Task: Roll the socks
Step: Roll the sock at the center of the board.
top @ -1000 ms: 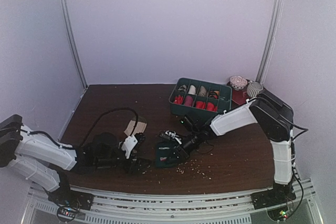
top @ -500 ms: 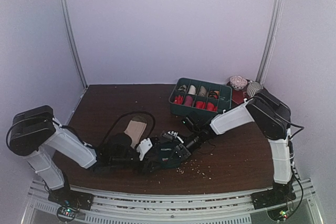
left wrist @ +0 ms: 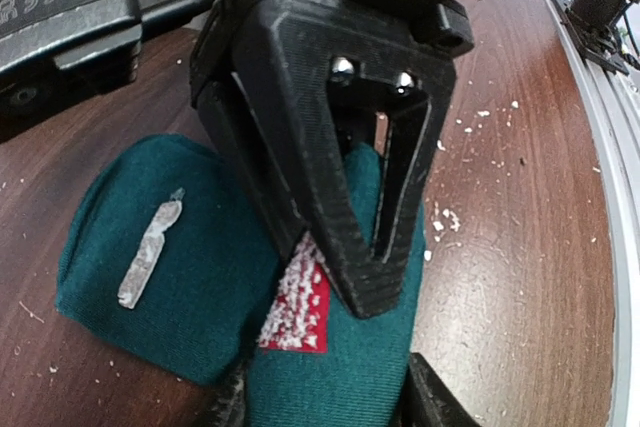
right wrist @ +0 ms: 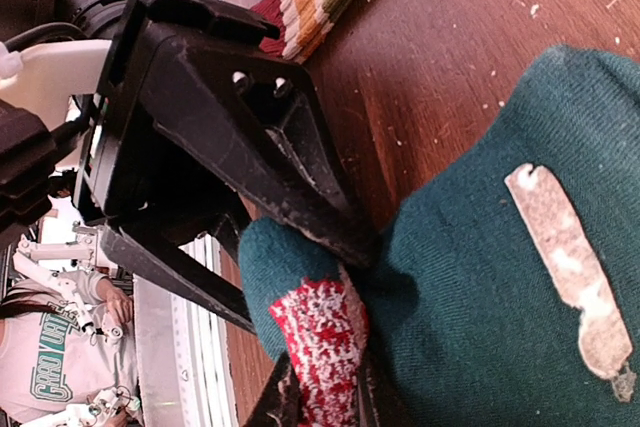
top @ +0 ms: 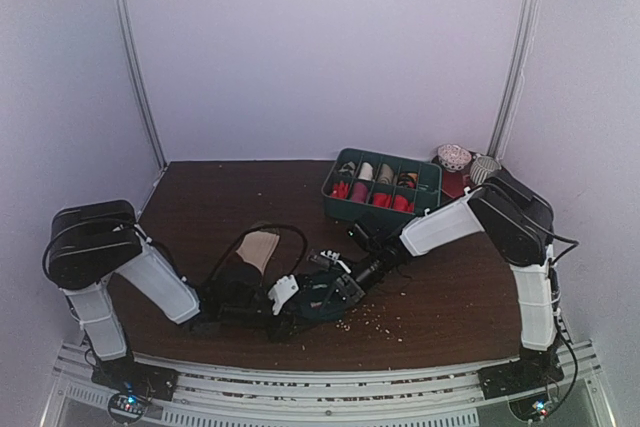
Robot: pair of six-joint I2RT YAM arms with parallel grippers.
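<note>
Right wrist: striped sock | left wrist: teal sock, red patch

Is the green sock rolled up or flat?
Partly folded: the teal sock lies doubled over in two puffy lobes, not a tight roll.

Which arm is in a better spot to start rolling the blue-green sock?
Right, probably. The right end effector pinches the teal sock at the red patch on its end, ready to turn it over. The left end effector only straddles that end, fingers apart; its grip is unclear.
</note>
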